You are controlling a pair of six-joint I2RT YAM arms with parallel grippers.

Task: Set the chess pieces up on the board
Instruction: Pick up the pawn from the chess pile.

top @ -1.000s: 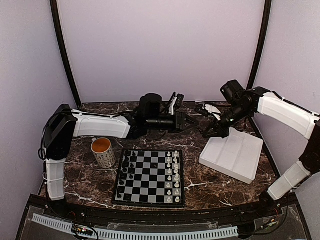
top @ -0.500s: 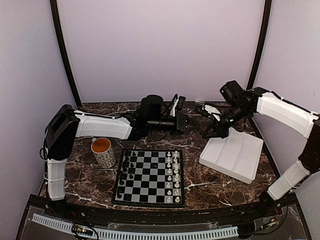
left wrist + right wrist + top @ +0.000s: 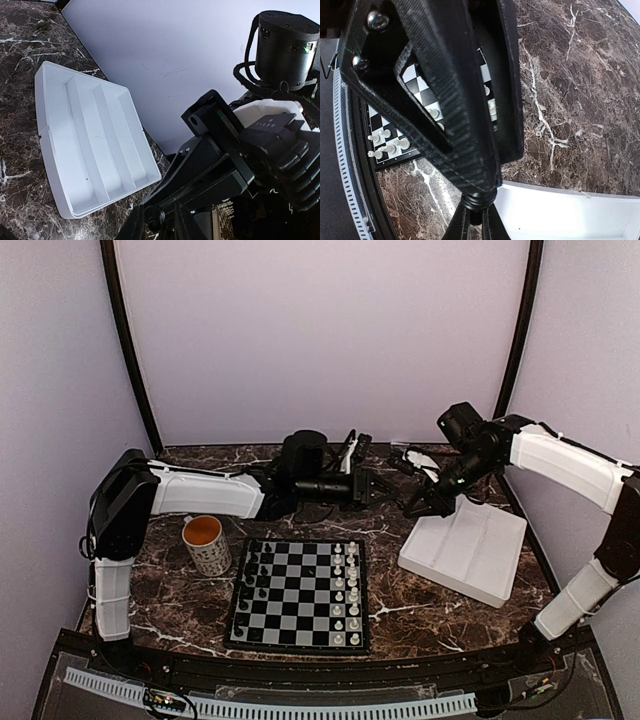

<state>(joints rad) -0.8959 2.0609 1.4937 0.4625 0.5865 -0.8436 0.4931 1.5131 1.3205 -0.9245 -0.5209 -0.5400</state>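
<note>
Meeting far-centre over the bench [image 3: 400, 615]
The left hand [image 3: 376, 484] has slid right and is narrowing — whether it grips anything I cannot tell; the right hand [image 3: 414, 506], pinched shut, has barely moved. Probably a handover — the black chess pieces [image 3: 248, 587] stand along the left side of the board [image 3: 300, 592], near centre.

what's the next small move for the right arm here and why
Probably draw the right gripper back from the white ribbed tray: it looks empty, and the black-framed grey-and-black chessboard already carries two files of tiny black chess pieces and two of tiny white ones, though too small to count.
</note>
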